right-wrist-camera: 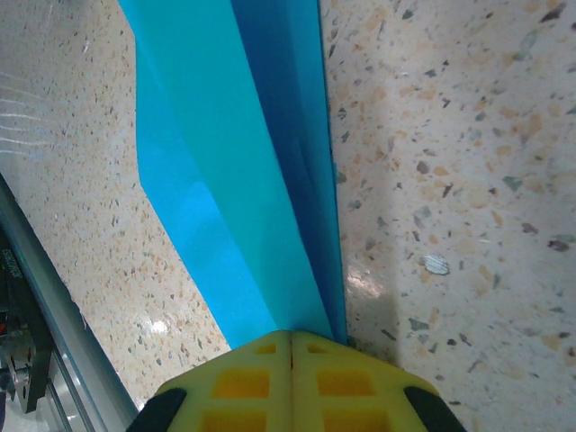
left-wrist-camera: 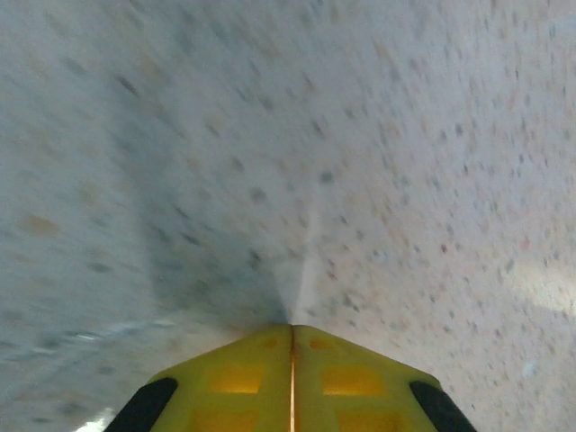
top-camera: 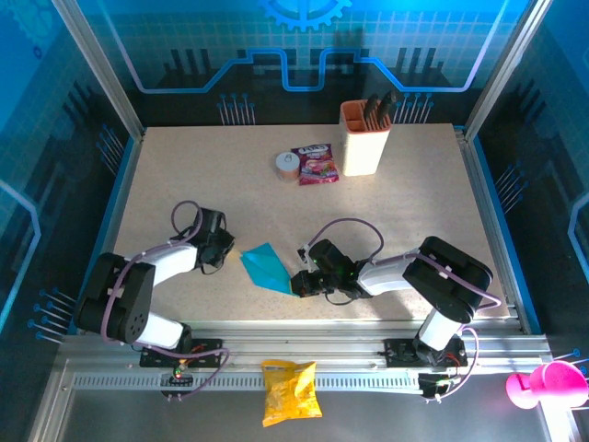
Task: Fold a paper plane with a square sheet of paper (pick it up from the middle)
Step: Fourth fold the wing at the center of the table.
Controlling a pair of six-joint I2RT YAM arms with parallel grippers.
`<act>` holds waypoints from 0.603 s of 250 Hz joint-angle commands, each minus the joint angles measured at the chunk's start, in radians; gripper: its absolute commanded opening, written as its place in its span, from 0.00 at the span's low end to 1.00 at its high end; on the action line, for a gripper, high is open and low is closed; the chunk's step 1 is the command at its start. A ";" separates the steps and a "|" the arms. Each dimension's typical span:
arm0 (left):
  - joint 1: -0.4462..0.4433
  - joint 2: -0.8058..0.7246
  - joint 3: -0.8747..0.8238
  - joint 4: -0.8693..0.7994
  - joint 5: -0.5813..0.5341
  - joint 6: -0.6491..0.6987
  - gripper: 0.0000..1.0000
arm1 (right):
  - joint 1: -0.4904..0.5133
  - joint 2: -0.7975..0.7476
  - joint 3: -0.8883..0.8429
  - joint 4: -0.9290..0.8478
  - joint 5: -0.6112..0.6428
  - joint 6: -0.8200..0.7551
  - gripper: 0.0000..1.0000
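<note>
Currently, right gripper [right-wrist-camera: 291, 337] pinched tight on the near-right tip of the folded blue paper [top-camera: 265, 267], which lies near-centre on the table [top-camera: 414, 184]. Left gripper [left-wrist-camera: 292, 328] closed, empty, just left of it.

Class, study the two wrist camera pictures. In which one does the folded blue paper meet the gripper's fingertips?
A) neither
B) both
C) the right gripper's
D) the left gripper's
C: in the right wrist view the blue paper runs straight up to the shut tips of the right gripper, while the left gripper has only speckled table ahead of it.
</note>
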 commanded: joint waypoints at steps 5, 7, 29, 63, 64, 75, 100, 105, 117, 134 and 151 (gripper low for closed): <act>-0.031 -0.114 0.039 -0.098 -0.047 0.123 0.08 | 0.015 0.114 -0.128 -0.438 0.074 -0.010 0.00; -0.038 -0.122 0.040 -0.102 -0.046 0.125 0.08 | 0.016 0.113 -0.126 -0.438 0.074 -0.010 0.00; -0.139 -0.200 0.033 -0.115 -0.043 0.133 0.08 | 0.014 0.114 -0.123 -0.438 0.070 -0.013 0.00; -0.299 -0.254 -0.015 -0.048 -0.042 0.062 0.09 | 0.012 0.126 -0.109 -0.443 0.070 -0.019 0.00; -0.302 -0.254 -0.017 -0.045 -0.043 0.059 0.09 | 0.012 0.126 -0.109 -0.442 0.070 -0.019 0.00; -0.343 -0.244 -0.026 -0.024 -0.048 0.032 0.09 | 0.012 0.131 -0.106 -0.444 0.069 -0.021 0.00; -0.418 -0.207 -0.030 0.003 -0.100 -0.006 0.09 | 0.012 0.141 -0.102 -0.449 0.068 -0.025 0.00; -0.424 -0.199 -0.029 0.004 -0.113 -0.010 0.09 | 0.012 0.140 -0.101 -0.451 0.068 -0.023 0.00; -0.432 -0.176 -0.028 0.004 -0.133 -0.022 0.08 | 0.011 0.142 -0.100 -0.453 0.069 -0.026 0.00; -0.433 -0.149 -0.037 0.015 -0.156 -0.043 0.08 | 0.011 0.146 -0.100 -0.449 0.067 -0.024 0.00; -0.433 -0.134 -0.049 0.009 -0.183 -0.067 0.07 | 0.011 0.148 -0.097 -0.450 0.064 -0.025 0.00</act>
